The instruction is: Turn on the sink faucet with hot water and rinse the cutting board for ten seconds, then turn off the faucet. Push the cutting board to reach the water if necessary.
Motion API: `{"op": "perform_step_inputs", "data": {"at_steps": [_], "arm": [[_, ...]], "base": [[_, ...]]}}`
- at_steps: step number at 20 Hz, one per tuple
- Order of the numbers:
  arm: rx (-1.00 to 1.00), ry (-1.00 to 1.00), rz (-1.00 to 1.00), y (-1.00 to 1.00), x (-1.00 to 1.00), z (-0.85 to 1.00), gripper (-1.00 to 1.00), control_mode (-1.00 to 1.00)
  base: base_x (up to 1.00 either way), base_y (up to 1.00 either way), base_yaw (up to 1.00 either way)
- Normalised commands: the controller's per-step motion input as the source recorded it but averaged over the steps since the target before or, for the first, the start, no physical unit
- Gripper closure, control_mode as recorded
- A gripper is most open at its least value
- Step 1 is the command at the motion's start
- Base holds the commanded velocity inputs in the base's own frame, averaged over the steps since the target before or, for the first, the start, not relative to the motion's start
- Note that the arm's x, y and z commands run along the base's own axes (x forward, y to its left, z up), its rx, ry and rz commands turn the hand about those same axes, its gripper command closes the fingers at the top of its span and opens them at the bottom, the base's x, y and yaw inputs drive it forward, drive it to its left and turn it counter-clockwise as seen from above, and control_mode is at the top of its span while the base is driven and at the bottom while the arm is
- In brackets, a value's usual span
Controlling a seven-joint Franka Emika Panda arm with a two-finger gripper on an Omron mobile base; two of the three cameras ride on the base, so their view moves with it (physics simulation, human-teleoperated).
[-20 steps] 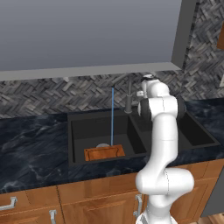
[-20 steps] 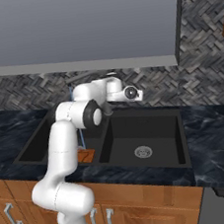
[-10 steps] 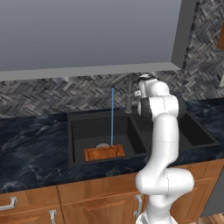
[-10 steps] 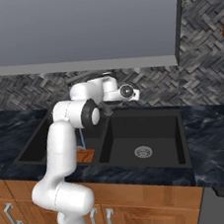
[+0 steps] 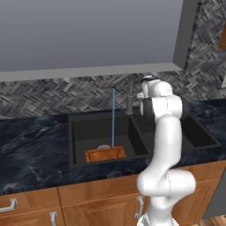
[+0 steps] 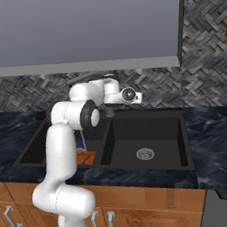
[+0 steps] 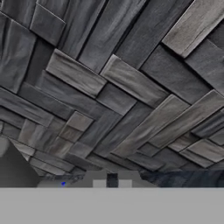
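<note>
Water (image 5: pixel 113 117), one thin light-blue stream, is still falling onto the one small orange-brown wooden cutting board (image 5: pixel 105 154) at 6 o'clock in the left basin of the black double sink (image 5: pixel 79 128). The arm has shifted slightly, and rinsing is going on. The pincer (image 7: pixel 112 180) is pressed together, holding nothing, beside the one dark grey faucet (image 5: pixel 129 100).

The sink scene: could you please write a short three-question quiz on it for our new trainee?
1. True or false: water is running from the faucet.
2. Which basin of the sink holds the cutting board in the left base view? A) left B) right
3. Fill in: the stream lands at the board's ____ edge, by the drain.

Key: 1 true. 2 A. 3 back.
</note>
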Motion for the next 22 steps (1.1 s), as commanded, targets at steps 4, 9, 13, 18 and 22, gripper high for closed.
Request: {"op": "perform_step_inputs", "data": {"at_steps": [4,9,13,18,22], "arm": [[0.0,0.02,0.0,-0.24,-0.2,0.33,1.0,-1.0],[0.01,0.06,0.0,-0.18,-0.09,0.48,1.0,-1.0],[0.02,0.06,0.0,-0.22,-0.15,0.51,1.0,-1.0],[0.0,0.09,0.0,-0.14,-0.26,0.39,1.0,-1.0],[0.0,0.18,0.0,-0.07,-0.39,0.07,1.0,-1.0]], "base": [[0.0,0.0,0.0],[0.0,0.0,0.0],[0.0,0.0,0.0],[0.0,0.0,0.0],[0.0,0.0,0.0]]}}
